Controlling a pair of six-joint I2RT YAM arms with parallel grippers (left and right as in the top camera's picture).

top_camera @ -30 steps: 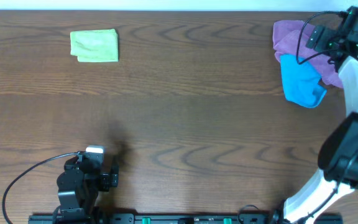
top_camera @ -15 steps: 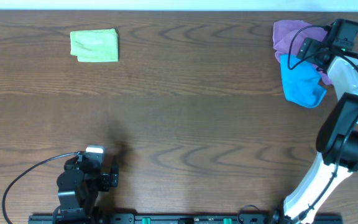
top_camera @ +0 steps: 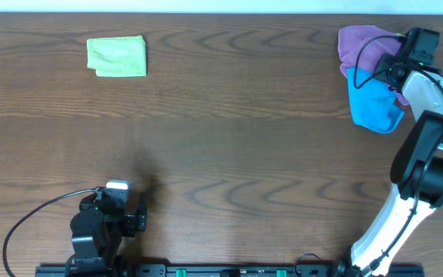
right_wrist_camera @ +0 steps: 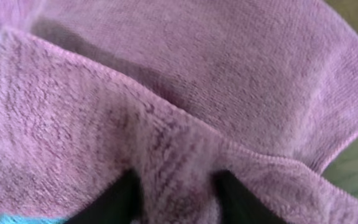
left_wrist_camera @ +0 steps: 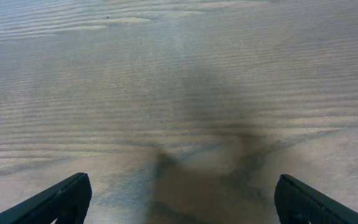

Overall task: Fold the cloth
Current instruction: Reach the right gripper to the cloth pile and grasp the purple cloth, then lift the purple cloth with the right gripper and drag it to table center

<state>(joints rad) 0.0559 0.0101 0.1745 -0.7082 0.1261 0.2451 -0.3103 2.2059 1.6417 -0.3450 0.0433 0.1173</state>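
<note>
A crumpled purple cloth [top_camera: 358, 41] lies at the far right of the table, partly over a blue cloth [top_camera: 374, 101]. My right gripper [top_camera: 391, 68] is down on the purple cloth's right side. The right wrist view is filled with purple cloth [right_wrist_camera: 197, 74], and my right gripper [right_wrist_camera: 176, 193] has its two dark fingers pressed into the pile with a ridge of fabric between them. My left gripper [top_camera: 118, 187] rests near the front left, far from the cloths. In its own view the left gripper [left_wrist_camera: 182, 199] stands open over bare wood.
A folded green cloth [top_camera: 117, 57] lies at the back left. The wooden table [top_camera: 229, 146] stretches between both arms. The right arm [top_camera: 429, 154] reaches along the right edge. A black cable [top_camera: 29, 219] loops beside the left arm.
The right gripper has moved left and down onto the purple cloth and its fingers are closing on a fold. The left arm has not moved.
</note>
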